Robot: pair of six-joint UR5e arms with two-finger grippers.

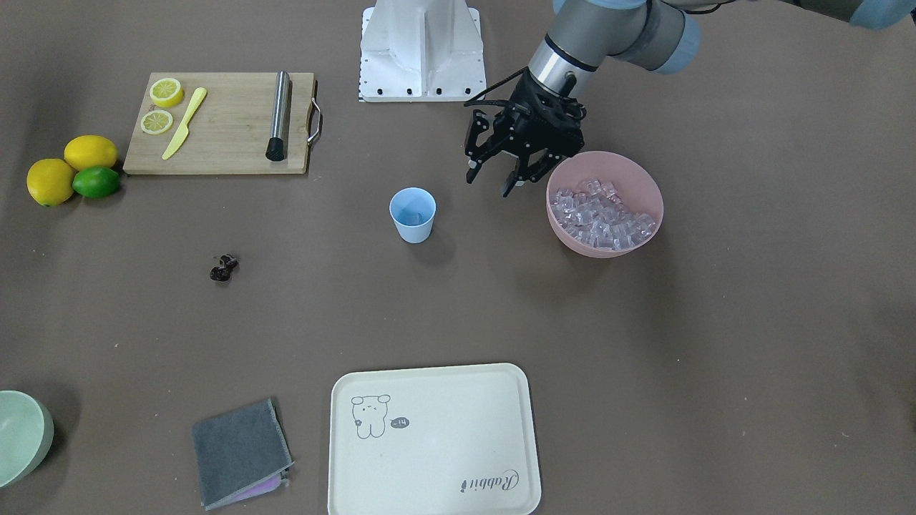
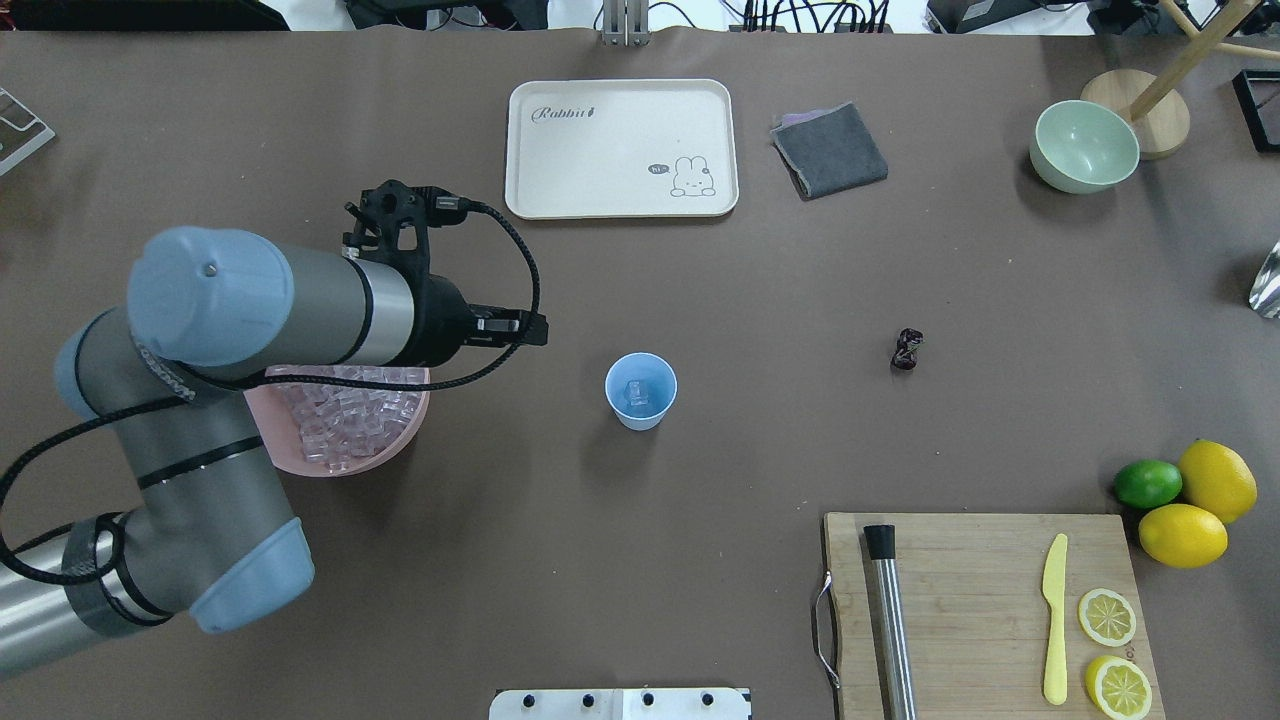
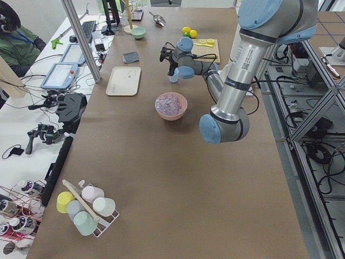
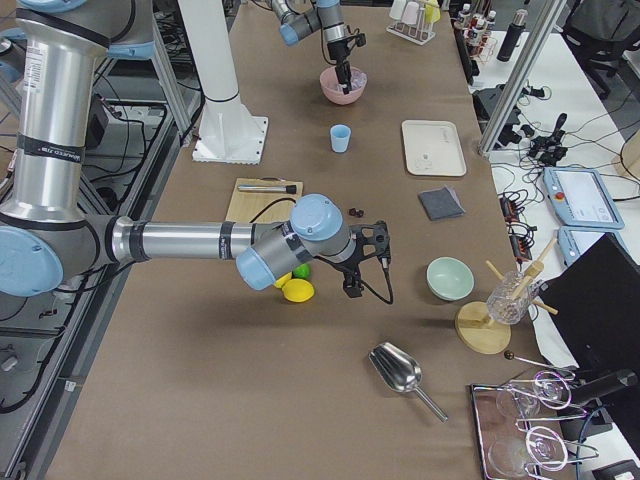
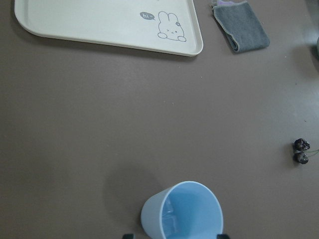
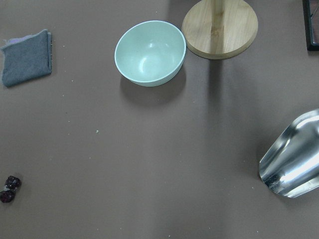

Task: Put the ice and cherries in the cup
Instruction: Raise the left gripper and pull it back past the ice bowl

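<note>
Cup (image 1: 413, 214) standing mid-table. Ice (image 1: 601, 218) mostly lying in bowl (image 1: 594, 247), one piece showing inside cup. Left gripper (image 1: 490, 184) hovering between cup and bowl, fingers spread, gripping nothing. Cherries (image 1: 223, 268) lying on table, well apart from cup. Right gripper (image 4: 352, 287) hanging near lemons (image 4: 298, 291); wide open, gripping nothing.

Glassy ice (image 1: 602, 214) heaps in a pink bowl (image 1: 647, 186) just beside the left end effector (image 1: 491, 184), the upright light blue cup (image 1: 413, 214) stands near its other side, and the dark cherries (image 1: 224, 267) lie well beyond that.
</note>
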